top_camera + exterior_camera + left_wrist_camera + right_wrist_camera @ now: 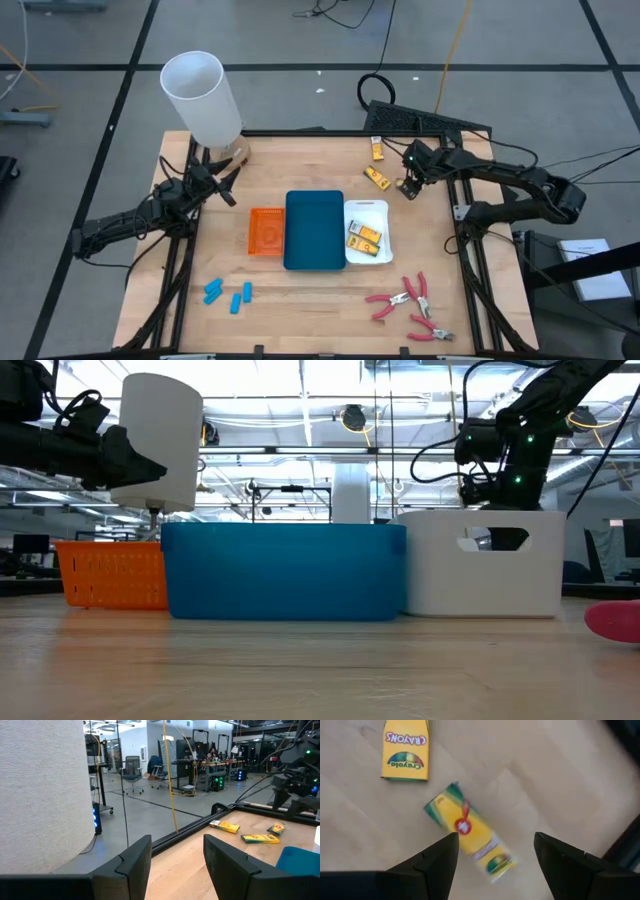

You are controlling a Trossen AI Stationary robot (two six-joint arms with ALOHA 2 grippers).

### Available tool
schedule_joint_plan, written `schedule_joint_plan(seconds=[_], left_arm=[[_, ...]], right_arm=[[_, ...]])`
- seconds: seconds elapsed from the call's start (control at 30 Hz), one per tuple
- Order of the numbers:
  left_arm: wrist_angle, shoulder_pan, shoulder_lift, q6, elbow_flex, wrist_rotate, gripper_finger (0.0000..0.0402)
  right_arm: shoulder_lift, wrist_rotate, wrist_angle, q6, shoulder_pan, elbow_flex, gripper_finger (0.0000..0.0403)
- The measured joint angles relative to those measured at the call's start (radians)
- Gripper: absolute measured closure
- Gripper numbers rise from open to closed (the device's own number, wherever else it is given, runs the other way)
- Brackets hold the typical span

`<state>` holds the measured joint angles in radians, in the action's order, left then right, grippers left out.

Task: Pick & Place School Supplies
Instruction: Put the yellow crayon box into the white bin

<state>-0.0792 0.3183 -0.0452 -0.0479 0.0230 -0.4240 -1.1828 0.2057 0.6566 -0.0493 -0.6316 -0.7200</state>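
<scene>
Where the right tool [492,851] hovers, a packet [405,749] reads "CRAYONS".

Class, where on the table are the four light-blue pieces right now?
In the high view, the four light-blue pieces lie near the table's front-left corner, below the orange tray, far from both grippers.

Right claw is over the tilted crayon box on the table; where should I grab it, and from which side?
Take the crayon box across its narrow width at mid-length, coming straight down. It lies flat and diagonal, clear of the second box, and the open right claw probably needs turning to square its fingers.
</scene>
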Motion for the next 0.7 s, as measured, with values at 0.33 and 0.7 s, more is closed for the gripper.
schedule_joint_plan(seconds=[0.33, 0.7], left_arm=[[0.0, 0.0, 0.0, 0.0, 0.0, 0.0, 0.022], [0.0, 0.0, 0.0, 0.0, 0.0, 0.0, 0.022]], right_arm=[[0.0, -0.055, -0.136, 0.171, 0.014, 0.093, 0.0151], [0.006, -0.05, -0.252, 0.203, 0.011, 0.256, 0.0151]])
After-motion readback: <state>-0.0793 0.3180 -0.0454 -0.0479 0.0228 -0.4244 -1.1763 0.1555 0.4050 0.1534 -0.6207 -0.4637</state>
